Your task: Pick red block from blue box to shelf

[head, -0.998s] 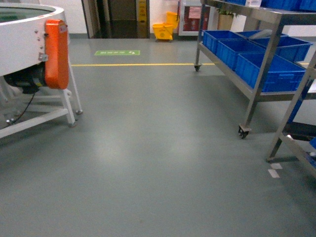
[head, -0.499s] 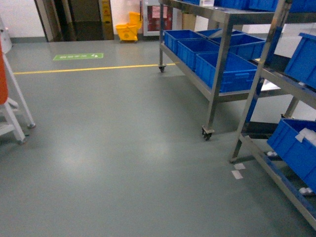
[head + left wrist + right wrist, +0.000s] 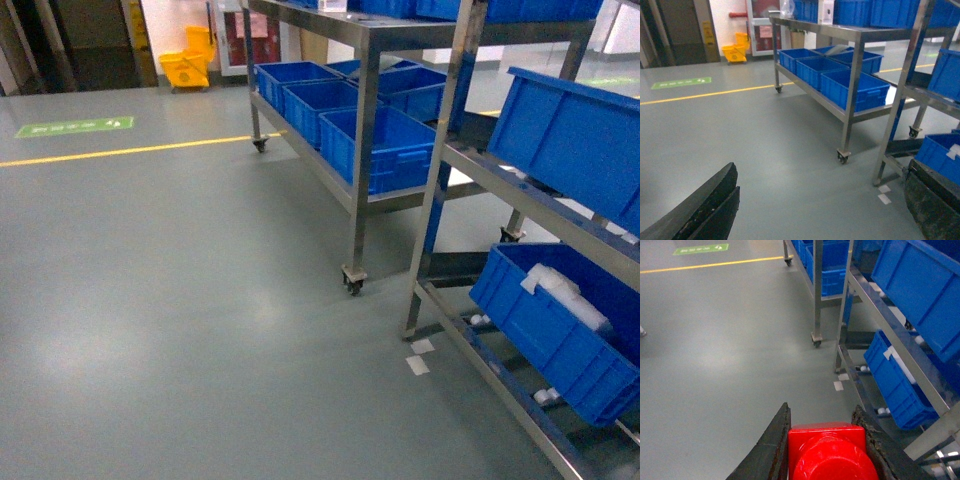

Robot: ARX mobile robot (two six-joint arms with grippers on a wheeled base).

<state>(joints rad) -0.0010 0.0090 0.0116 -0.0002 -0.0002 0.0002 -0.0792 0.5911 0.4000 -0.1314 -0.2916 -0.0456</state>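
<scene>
Here the right pincer [image 3: 826,450] grips the red block [image 3: 830,450] between its two dark fingers, above the grey floor [image 3: 730,355] beside the shelf [image 3: 900,345]. The left pincer [image 3: 815,210] stands wide and holds nothing.
</scene>
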